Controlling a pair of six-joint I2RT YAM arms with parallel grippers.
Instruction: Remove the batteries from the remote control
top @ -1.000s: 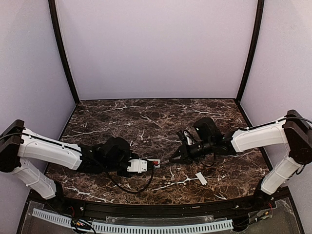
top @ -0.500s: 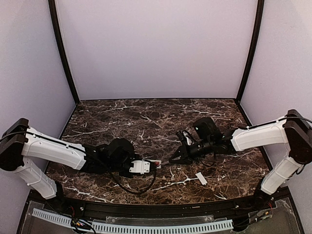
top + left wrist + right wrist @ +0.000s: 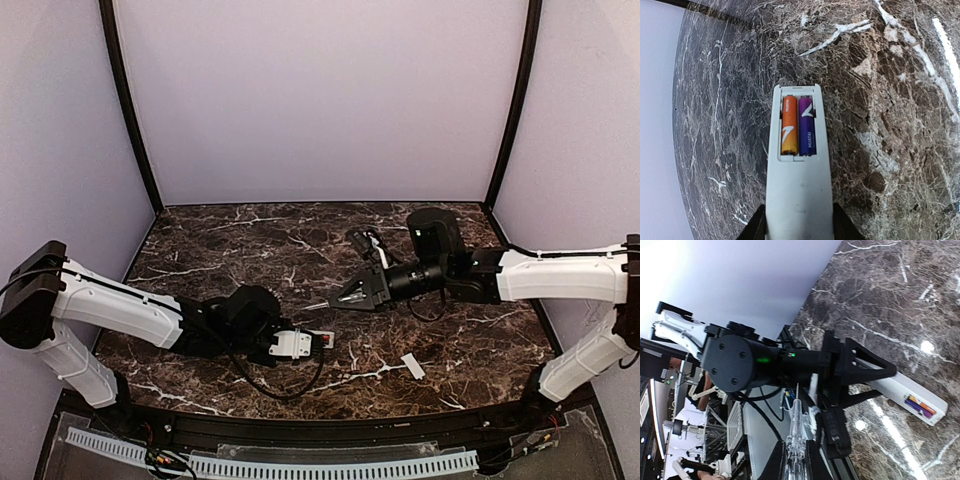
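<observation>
My left gripper (image 3: 799, 224) is shut on the white remote control (image 3: 799, 190), which lies back side up on the table. Its battery recess is open, with two batteries in it side by side, one orange (image 3: 789, 125) and one purple (image 3: 807, 126). In the top view the remote (image 3: 296, 343) sticks out to the right of the left gripper (image 3: 272, 344). My right gripper (image 3: 347, 296) is raised above the table behind the remote and is shut on a thin clear pointed tool (image 3: 799, 435). The right wrist view shows the remote (image 3: 912, 394) and batteries (image 3: 920, 408) below.
A small flat white cover piece (image 3: 412, 366) lies on the dark marble table (image 3: 250, 240) to the front right of the remote. Pale walls (image 3: 320, 100) close in the back and sides. A black rail (image 3: 320, 428) runs along the near edge.
My right gripper has lifted away from the remote's end and moved back and to the left with the clear tool. My left gripper has shifted the remote slightly to the right.
</observation>
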